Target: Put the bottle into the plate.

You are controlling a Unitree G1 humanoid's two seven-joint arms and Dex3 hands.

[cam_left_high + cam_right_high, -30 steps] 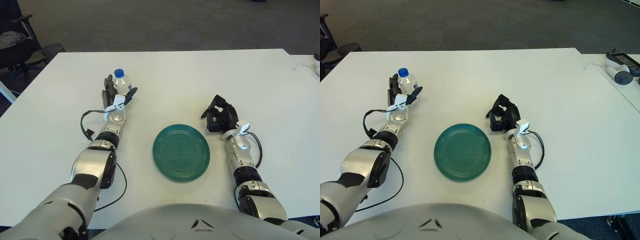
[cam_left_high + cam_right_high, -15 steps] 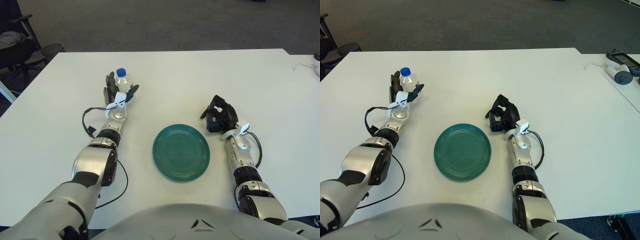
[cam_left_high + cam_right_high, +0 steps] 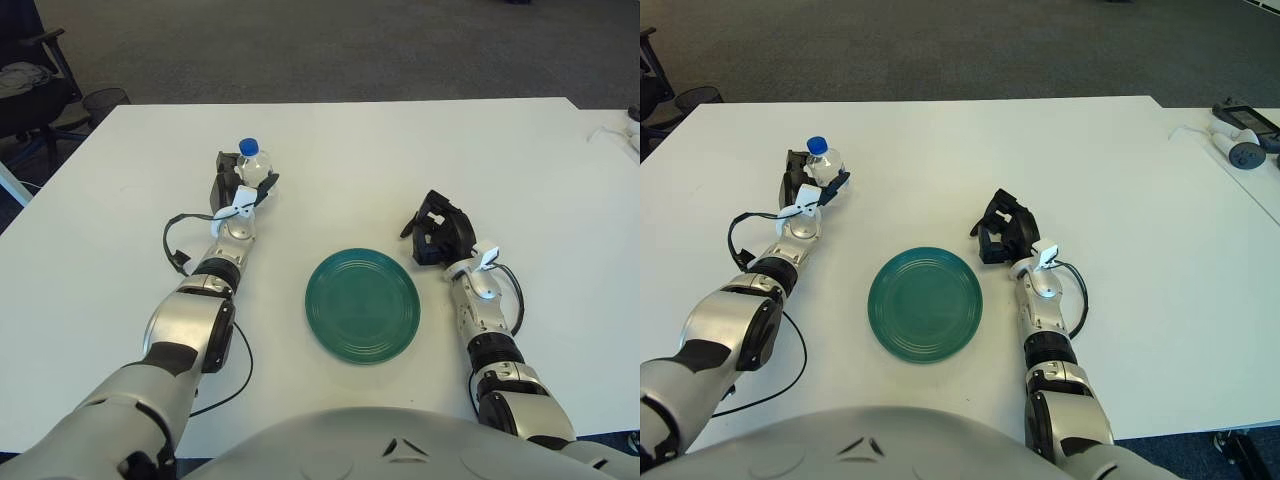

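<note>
On white table (image 3: 350, 150): plate (image 3: 362, 305), bottle (image 3: 250, 165); grey carpet (image 3: 330, 45), seemingly.

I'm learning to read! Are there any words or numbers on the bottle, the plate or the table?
None can be read.
Bottle, in the left hand: blue cap, no readable label.
Plate: plain green, only ring grooves.
Table: plain white, no writing.
Right hand, resting beside the plate: no marks to read.
</note>
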